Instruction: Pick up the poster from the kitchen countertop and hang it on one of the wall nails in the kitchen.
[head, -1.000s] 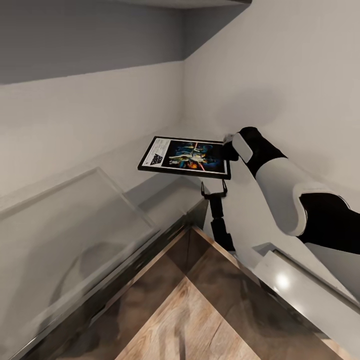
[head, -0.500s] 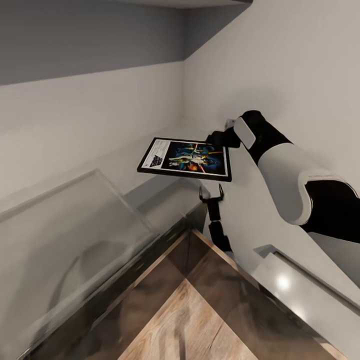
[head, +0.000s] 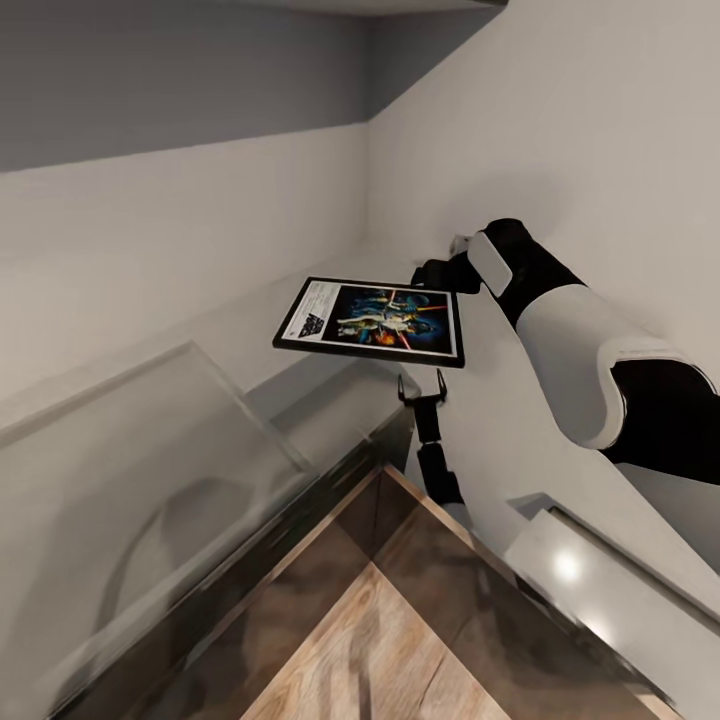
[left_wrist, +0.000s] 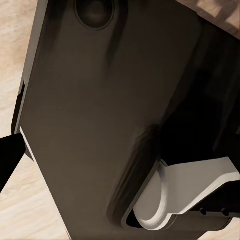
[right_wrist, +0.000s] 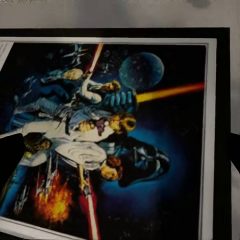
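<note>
- Our right gripper (head: 437, 273) is open over the poster (head: 372, 321), which lies flat on the countertop (head: 330, 395) in the corner.
- From the right wrist camera we see the poster (right_wrist: 115, 135) face-on: artwork, white border, black frame, with a dark finger (right_wrist: 11, 155) across one edge.
- Our left gripper (head: 421, 390) sits low beside the cabinets, jaws apart and carrying nothing.
- The left wrist camera shows dark cabinet fronts (left_wrist: 100, 125) and a strip of wooden floor (left_wrist: 30, 215).
- We judge the pick-up not done yet; grasping the poster comes next, then the carry to the wall. We can't spot a nail on these walls from here.
- To do it well, we'd tip the frame upright slowly so it doesn't slip in the pinch.
- Keep the free end away from the two walls (head: 560, 130) meeting at this corner; a knock there could twist it loose.
- Find the nail first, then bring the frame's top edge to it.
</note>
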